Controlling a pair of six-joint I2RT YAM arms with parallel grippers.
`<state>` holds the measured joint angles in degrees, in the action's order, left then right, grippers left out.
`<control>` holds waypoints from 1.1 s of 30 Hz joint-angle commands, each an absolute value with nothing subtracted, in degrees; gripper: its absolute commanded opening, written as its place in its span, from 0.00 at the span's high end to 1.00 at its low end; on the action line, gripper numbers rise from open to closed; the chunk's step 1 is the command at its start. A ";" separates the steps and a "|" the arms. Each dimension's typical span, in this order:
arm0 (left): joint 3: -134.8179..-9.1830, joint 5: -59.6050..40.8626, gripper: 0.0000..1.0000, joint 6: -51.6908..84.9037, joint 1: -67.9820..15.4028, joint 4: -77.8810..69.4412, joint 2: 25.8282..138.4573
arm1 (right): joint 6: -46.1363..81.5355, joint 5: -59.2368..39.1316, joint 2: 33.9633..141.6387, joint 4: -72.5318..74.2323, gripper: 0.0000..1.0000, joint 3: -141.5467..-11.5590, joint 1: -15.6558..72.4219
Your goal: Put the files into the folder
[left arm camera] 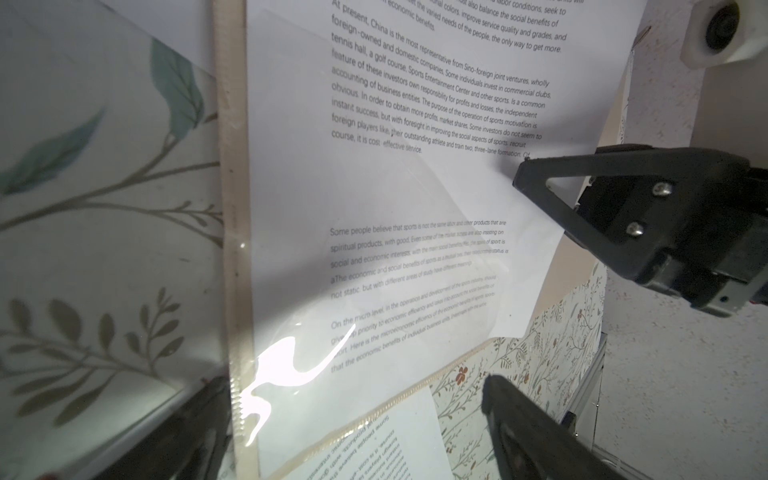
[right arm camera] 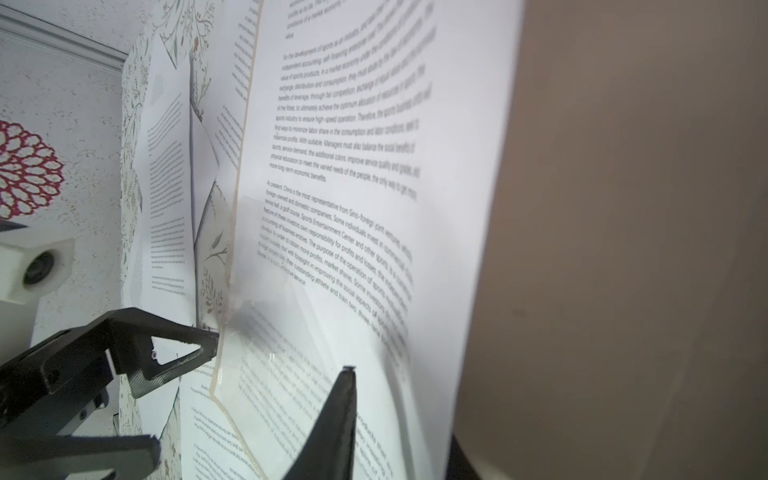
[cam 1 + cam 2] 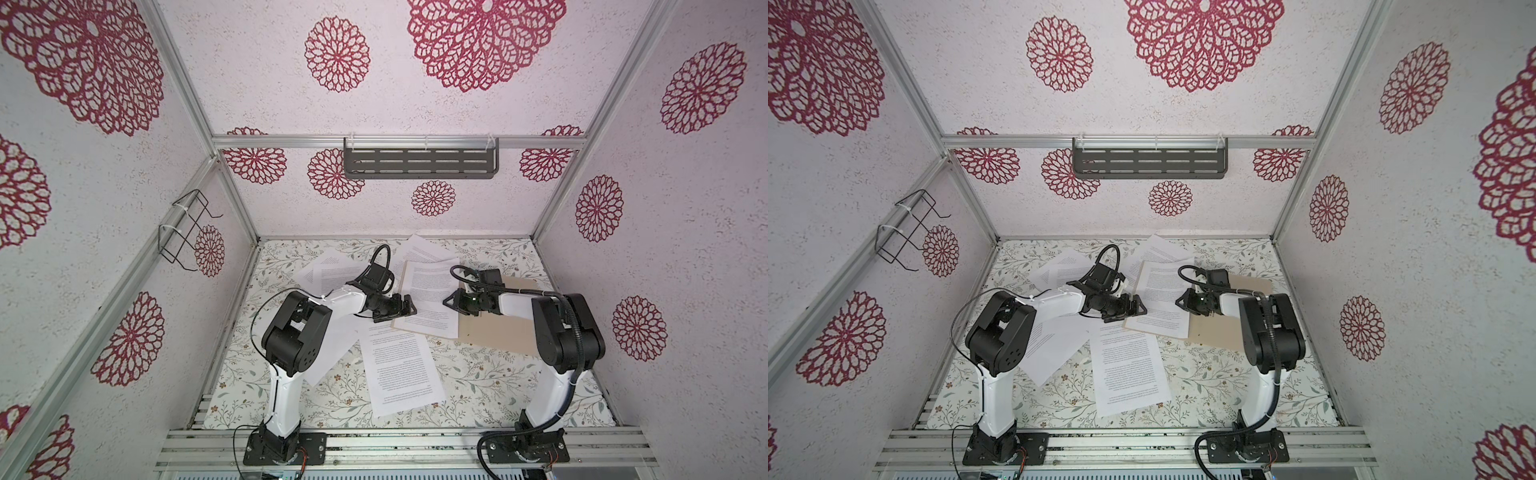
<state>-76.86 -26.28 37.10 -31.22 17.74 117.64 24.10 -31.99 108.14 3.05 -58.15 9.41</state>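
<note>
**Top views.** The folder [image 3: 490,332] [image 3: 1221,332] lies open and flat on the desk [image 3: 478,386] [image 3: 1204,386], right of centre. The top sheet [image 3: 428,291] [image 3: 1163,286] lies on its left leaf.

Other files lie loose on the desk:
- The front sheet [image 3: 399,374] [image 3: 1129,374] has its far edge at the folder's near-left corner.
- The side sheet [image 3: 332,357] [image 3: 1054,353] is partly beneath the left arm.
- The rear-left sheets [image 3: 328,270] [image 3: 1063,270] overlap each other.
- The rear sheet [image 3: 424,249] [image 3: 1158,249] sits at the folder's far edge.

The left tool [image 3: 409,308] [image 3: 1140,308] is at the folder's near-left edge with its jaws spread wide and nothing between them. The right tool [image 3: 445,300] [image 3: 1177,300] is over the top sheet and points toward the left tool. The two are near each other but apart. Its jaw state is not readable here.

**Left wrist.** The top sheet [image 1: 374,187] fills the view, and the text is legible. A tan strip of the folder [image 1: 235,208] borders it. A clear film [image 1: 374,291] with bright glare covers part of the sheet. The left tool [image 1: 355,380] shows both fingers far apart, straddling the folder's corner and gripping nothing. The tip of the right tool [image 1: 519,176] meets the sheet's opposite edge.

**Right wrist.** The top sheet [image 2: 353,145] is bowed and blurred over the bare tan folder [image 2: 623,249]. One finger [image 2: 338,424] of the right tool lies on the sheet's printed side. The other finger is mostly hidden behind the sheet's edge, so I cannot tell whether the tool pinches the sheet or stands slightly open. The left tool [image 2: 187,392] is visible beyond, jaws wide.
</note>
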 commanded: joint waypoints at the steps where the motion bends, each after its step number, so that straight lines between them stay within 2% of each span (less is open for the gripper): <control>1: -75.06 -25.58 0.03 36.66 -31.79 18.45 118.54 | 24.78 -32.78 104.37 3.69 0.76 -56.91 9.49; 12: -74.79 -25.84 0.03 36.73 -31.70 18.07 118.93 | 24.85 -31.46 99.63 2.90 0.77 -50.93 9.49; 22: -74.71 -26.28 0.03 36.94 -31.71 17.59 119.40 | 25.48 -31.38 98.11 3.67 0.87 -47.45 9.71; 26: -74.53 -26.39 0.02 37.19 -31.78 17.49 119.59 | 25.78 -32.06 98.83 4.60 0.94 -47.46 9.98; 33: -74.27 -26.46 0.03 37.28 -31.79 17.31 119.62 | 26.19 -32.85 100.44 5.70 0.99 -48.15 10.90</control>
<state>-76.14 -26.72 37.12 -31.24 15.86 117.64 25.58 -31.75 100.68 4.19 -47.24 10.20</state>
